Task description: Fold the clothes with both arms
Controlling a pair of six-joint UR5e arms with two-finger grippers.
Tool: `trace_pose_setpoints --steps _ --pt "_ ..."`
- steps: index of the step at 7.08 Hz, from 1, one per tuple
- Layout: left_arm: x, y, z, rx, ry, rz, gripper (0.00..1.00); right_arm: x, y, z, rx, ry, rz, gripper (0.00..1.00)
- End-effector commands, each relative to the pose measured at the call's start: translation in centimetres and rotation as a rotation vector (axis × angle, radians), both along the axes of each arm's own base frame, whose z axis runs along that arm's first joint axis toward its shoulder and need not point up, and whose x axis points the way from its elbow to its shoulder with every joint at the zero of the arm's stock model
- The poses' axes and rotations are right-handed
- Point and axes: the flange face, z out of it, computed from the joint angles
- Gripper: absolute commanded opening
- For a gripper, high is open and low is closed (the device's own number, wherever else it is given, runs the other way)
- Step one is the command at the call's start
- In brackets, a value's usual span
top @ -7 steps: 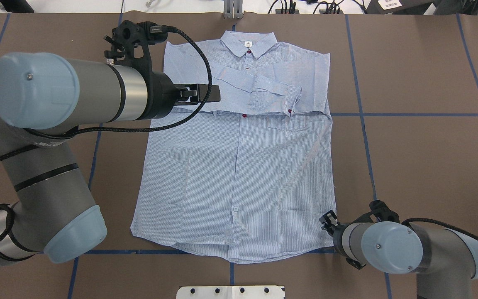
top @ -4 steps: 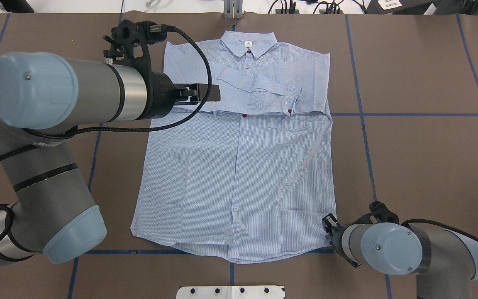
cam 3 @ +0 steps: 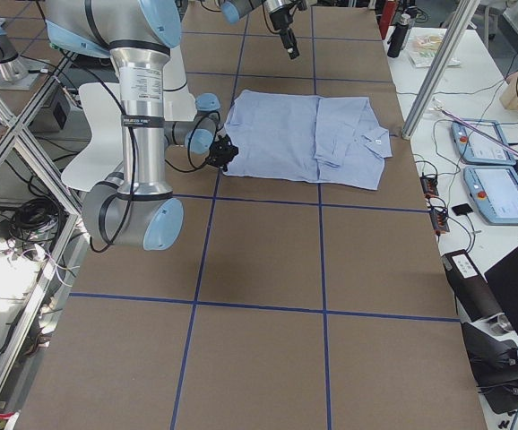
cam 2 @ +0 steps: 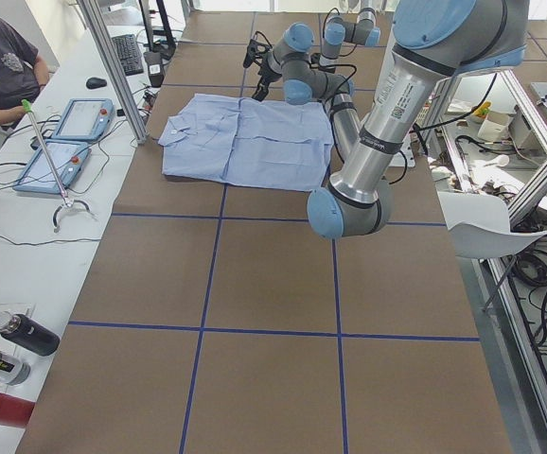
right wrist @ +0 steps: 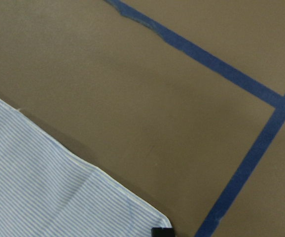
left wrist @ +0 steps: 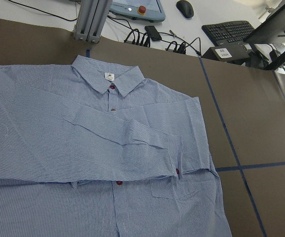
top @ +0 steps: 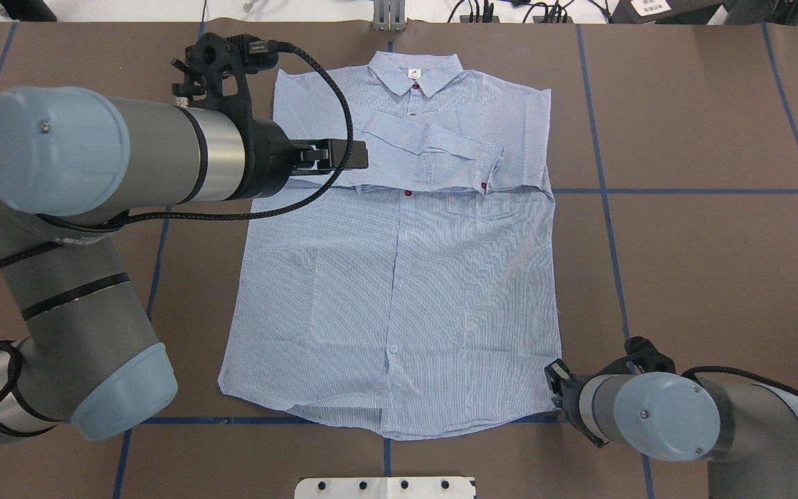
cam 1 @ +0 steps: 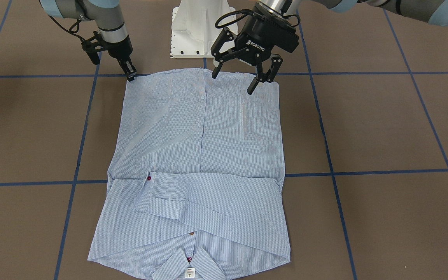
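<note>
- Brown table (top: 704,263) taped off in a blue grid, desks with screens and keyboards beyond its far edge, and one shirt (top: 399,291) laid out right in the middle.
- Over on the overhead view's left, the left arm (top: 115,152) reaches in high across the shirt's shoulder.
- Its wide black left gripper (cam 1: 233,81) hangs clear above the cloth with its fingers (cam 1: 252,88) spread far apart. It holds nothing and touches nothing.
- From the left wrist, the camera looks at a slant across the upper half of the shirt.
- Centre now: the shirt lies flat, front up and buttoned, with its collar (top: 415,73) at the far edge and its hem towards the robot.
- Both sleeves are folded in across the chest, and the upper cuff (top: 489,163) ends just above the chest pocket (top: 482,204).
- Down at the right, the right arm (top: 662,416) sits low by the table.
- Its slim right gripper (cam 1: 131,76) is tipped down right at the hem corner nearest it.
- On the right wrist view, a sliver of black fingertip (right wrist: 162,232) shows at that very corner of the cloth.
- Whether those slim fingers are pressed together, or pinching the fabric, I cannot tell.
</note>
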Motion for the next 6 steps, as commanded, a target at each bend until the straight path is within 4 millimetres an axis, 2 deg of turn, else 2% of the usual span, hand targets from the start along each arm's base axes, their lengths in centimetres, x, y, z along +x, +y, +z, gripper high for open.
trace_pose_setpoints --steps 1,3,4,5,6 --pt "-0.1 0.1 -0.1 -0.007 0.008 -0.002 0.98 0.8 0.3 0.2 -0.002 0.002 -0.006 0.0" --pt "-0.1 0.0 -0.1 -0.009 0.007 -0.004 0.98 0.2 0.6 -0.2 -0.002 -0.007 -0.012 0.0" --pt "-0.1 0.0 0.0 -0.009 0.006 -0.004 0.98 -0.7 0.6 -0.7 0.001 -0.017 -0.014 0.35" --pt "0.0 0.0 0.6 -0.015 -0.003 -0.004 0.98 -1.4 0.6 -0.3 0.002 -0.01 -0.017 0.57" --pt "0.0 0.0 0.6 -0.015 -0.003 -0.004 0.98 -1.5 0.7 -0.2 0.001 -0.006 -0.018 0.58"
